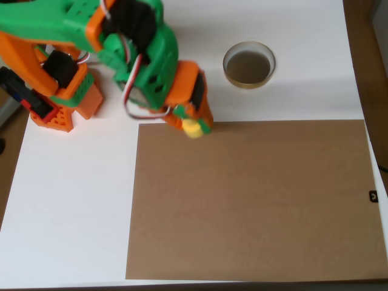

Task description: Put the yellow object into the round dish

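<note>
The arm (121, 54) is bright green and orange; at its gripper (195, 124) sits the yellow object (192, 128). Right of it, the round dish (249, 65) shows a tan-gold rim, dark brownish inside. Below lies a plain brown board (254, 200) on the white table (66, 212).

— Where's the dish (249, 65)?
— Top of the overhead view, on the table (73, 200), right of the arm (121, 54).
— And the small piece (193, 128)?
— At the gripper (195, 124), on the board's (254, 200) upper edge, left of and below the dish.
</note>
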Motion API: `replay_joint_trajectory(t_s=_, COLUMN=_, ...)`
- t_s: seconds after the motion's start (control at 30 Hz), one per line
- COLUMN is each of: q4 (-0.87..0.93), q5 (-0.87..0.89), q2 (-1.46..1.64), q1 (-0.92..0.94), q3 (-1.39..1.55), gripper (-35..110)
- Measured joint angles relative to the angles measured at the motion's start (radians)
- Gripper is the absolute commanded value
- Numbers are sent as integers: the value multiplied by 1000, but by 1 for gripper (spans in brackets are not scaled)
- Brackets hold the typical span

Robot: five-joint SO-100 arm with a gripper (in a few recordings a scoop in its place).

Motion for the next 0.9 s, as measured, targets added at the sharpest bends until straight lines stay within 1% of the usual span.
replay_joint_trajectory(t_s=0.5, q4=78, q5=-63, q2=-17, q1=-296, q3=-14, gripper=0)
replay_joint_trajectory(t_s=0.67, q4=104, q5=-97, q2=-121, q1=-370, q3=-71, gripper=0)
replay_joint_trajectory(t_s=0.9, q4=130, q5=-100, q2=-322, q1=-439, q3=-227, gripper=0)
